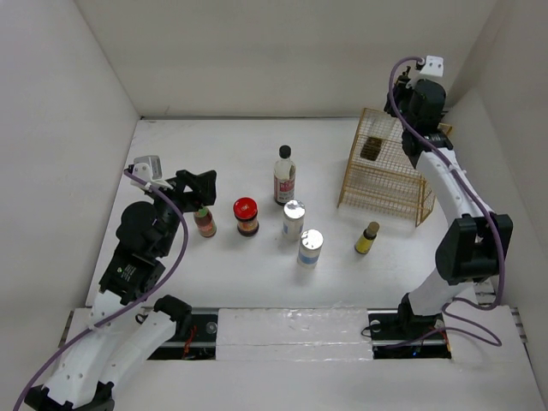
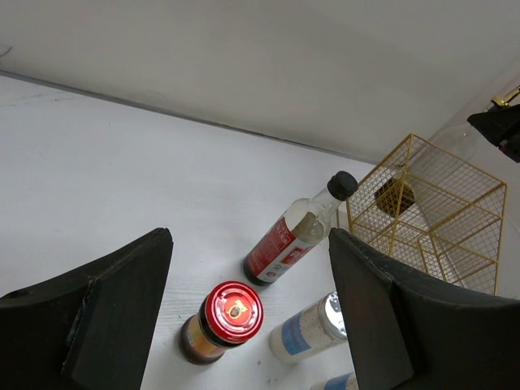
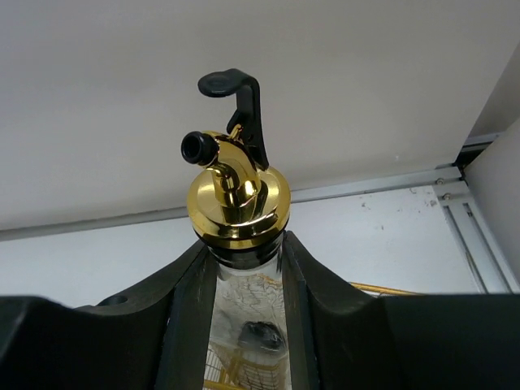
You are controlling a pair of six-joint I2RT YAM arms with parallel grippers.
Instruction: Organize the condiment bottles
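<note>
The gold wire basket (image 1: pixel 387 187) stands at the right rear of the white table (image 1: pixel 214 145), close to the right wall. A dark shape shows inside its upper left part; I cannot tell whether that is liquid. Over it, the right gripper (image 3: pixel 246 258) is pinching the clear neck of the gold-spouted clear bottle (image 3: pixel 237 203), just under the shiny spout with its black lever. Basket wire and a dark blot show through the glass.

The other 6 containers stand upright mid-table:
- The black-capped sauce bottle (image 1: pixel 284 175) is rearmost; its red label carries white writing too small to read.
- The red-lidded jar (image 1: pixel 246 216) holds something brown, and its lid bears a small gold emblem.
- The 2 silver-topped cylinders (image 1: pixel 294 219) (image 1: pixel 310 247) have blue-and-white labels and stand near each other.
- The small yellow bottle (image 1: pixel 367 239) has a dark cap and stands alone, just in front of the basket.
- The red-labelled bottle (image 1: pixel 205 222) is leftmost.

The left gripper (image 1: pixel 195 190) hangs just behind that last bottle with its fingers (image 2: pixel 122 309) spread wide and nothing between them. Bare table lies to the left rear and in front of the row.
</note>
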